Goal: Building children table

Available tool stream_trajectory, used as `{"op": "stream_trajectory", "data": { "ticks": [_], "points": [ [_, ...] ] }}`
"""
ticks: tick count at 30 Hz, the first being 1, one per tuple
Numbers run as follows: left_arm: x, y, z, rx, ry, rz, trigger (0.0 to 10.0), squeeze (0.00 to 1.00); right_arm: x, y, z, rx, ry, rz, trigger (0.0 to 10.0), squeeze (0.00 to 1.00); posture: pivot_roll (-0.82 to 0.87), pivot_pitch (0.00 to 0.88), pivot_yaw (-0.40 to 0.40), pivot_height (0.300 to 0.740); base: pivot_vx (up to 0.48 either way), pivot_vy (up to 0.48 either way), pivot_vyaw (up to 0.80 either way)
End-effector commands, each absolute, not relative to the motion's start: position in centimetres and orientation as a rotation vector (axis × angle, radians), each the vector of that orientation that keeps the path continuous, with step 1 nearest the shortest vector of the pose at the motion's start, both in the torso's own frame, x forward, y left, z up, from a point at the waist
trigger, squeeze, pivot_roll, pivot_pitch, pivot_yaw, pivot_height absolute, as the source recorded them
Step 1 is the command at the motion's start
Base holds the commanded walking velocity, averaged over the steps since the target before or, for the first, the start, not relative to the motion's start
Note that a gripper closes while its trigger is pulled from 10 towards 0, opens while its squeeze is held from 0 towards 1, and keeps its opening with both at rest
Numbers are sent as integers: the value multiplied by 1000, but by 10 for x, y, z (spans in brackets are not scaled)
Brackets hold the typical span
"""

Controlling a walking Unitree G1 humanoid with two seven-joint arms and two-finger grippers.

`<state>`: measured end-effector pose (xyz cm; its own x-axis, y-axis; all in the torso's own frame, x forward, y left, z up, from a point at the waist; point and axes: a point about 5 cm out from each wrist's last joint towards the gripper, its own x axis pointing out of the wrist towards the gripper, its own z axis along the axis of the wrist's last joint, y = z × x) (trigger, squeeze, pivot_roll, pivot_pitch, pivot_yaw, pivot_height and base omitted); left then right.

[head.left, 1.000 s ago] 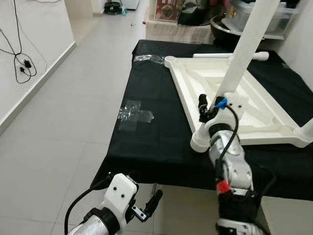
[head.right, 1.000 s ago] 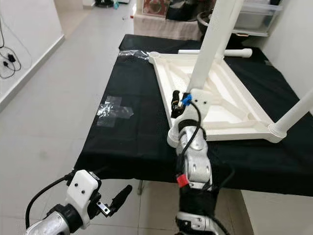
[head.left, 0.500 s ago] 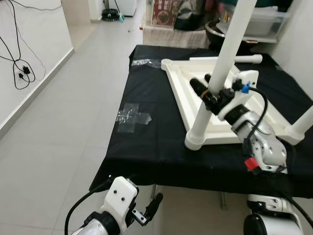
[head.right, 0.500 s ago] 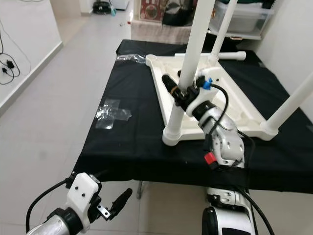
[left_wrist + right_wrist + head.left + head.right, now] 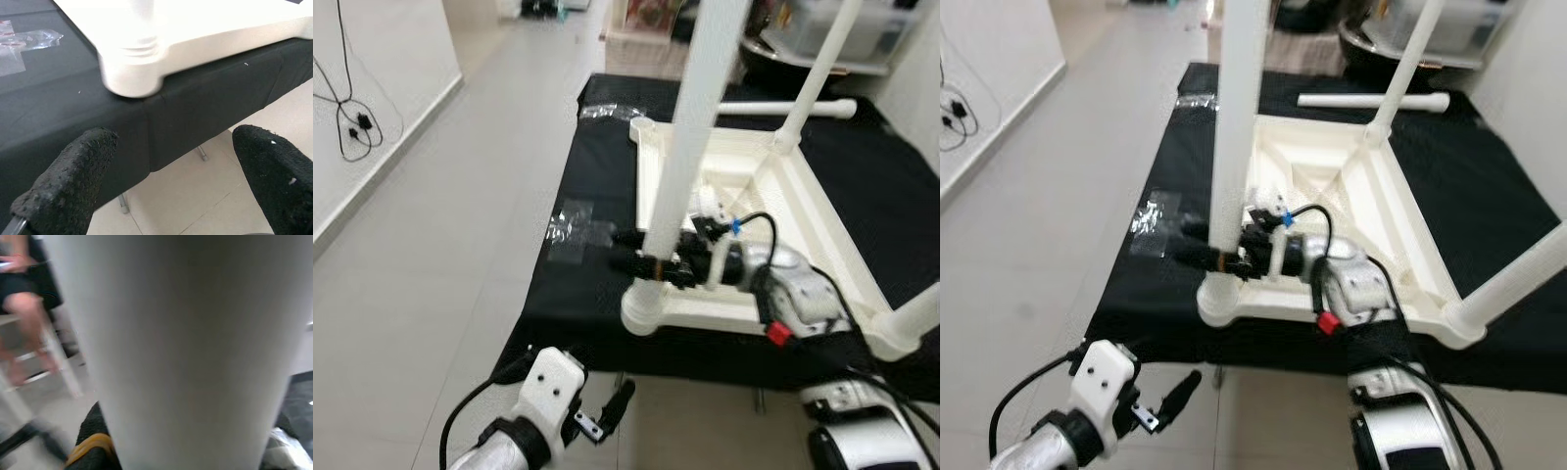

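Observation:
An upturned white children's table (image 5: 803, 211) lies on a black-covered table (image 5: 597, 186). Three white legs stand up from it: a near-left leg (image 5: 690, 127), a far leg (image 5: 818, 69) and a near-right leg (image 5: 913, 321). My right gripper (image 5: 646, 262) reaches in from the right and is shut on the near-left leg just above its socket; that leg (image 5: 181, 347) is pressed close between the black fingers (image 5: 95, 431). My left gripper (image 5: 607, 416) hangs open below the front edge, its fingertips (image 5: 73, 181) wide apart beneath the white corner socket (image 5: 129, 68).
A loose white leg (image 5: 783, 106) lies at the back of the black cloth. Clear plastic wrap and tape (image 5: 579, 230) lie left of the tabletop, more wrap (image 5: 607, 114) at the back. A person's legs (image 5: 19, 313) are blurred in the right wrist view. Grey floor (image 5: 440, 225) lies to the left.
My right arm has swung from pointing up at the leg to reaching in sideways. The held corner of the white table has shifted left, toward the tape. The left gripper stays low.

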<state>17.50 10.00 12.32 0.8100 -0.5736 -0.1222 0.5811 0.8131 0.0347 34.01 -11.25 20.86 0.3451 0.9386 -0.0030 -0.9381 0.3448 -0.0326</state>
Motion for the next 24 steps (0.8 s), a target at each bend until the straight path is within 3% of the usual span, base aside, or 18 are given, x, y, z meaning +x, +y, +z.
{"op": "stream_trajectory", "data": {
  "ticks": [1, 5, 9, 12, 14, 17, 18, 20, 24],
  "points": [
    [172, 99, 123, 63, 111, -620, 10000, 0, 346, -126, 209, -17, -21, 1104, 0, 0, 146, 96, -115, 740, 0, 0, 0],
    [173, 99, 123, 62, 111, -621, 10000, 0, 353, -137, 208, -50, -30, 908, 0, 0, 143, 94, -115, 740, 0, 0, 0],
    [173, 99, 122, 62, 112, -627, 10000, 0, 357, -156, 202, 5, -37, 395, 0, 0, 133, 81, -108, 740, 0, 0, 0],
    [173, 99, 122, 63, 112, -629, 10000, 0, 357, -159, 201, 14, -42, 287, 0, 0, 129, 80, -107, 740, 0, 0, 0],
    [173, 100, 122, 63, 113, -631, 10000, 0, 349, -168, 197, 55, -27, -18, 0, 0, 128, 77, -105, 740, 0, 0, 0],
    [173, 100, 121, 64, 113, -631, 10000, 0, 343, -169, 194, 81, -12, -120, 0, 0, 128, 77, -105, 740, 0, 0, 0],
    [173, 100, 122, 66, 112, -631, 10000, 0, 332, -160, 189, 131, 4, -235, 0, 0, 134, 79, -108, 740, 0, 0, 0],
    [173, 100, 122, 66, 112, -631, 10000, 0, 332, -160, 189, 131, 4, -235, 0, 0, 134, 79, -108, 740, 0, 0, 0],
    [173, 99, 122, 68, 111, -627, 10000, 0, 327, -131, 186, 229, 13, -223, 0, 0, 139, 82, -112, 740, 0, 0, 0]
  ]
}}
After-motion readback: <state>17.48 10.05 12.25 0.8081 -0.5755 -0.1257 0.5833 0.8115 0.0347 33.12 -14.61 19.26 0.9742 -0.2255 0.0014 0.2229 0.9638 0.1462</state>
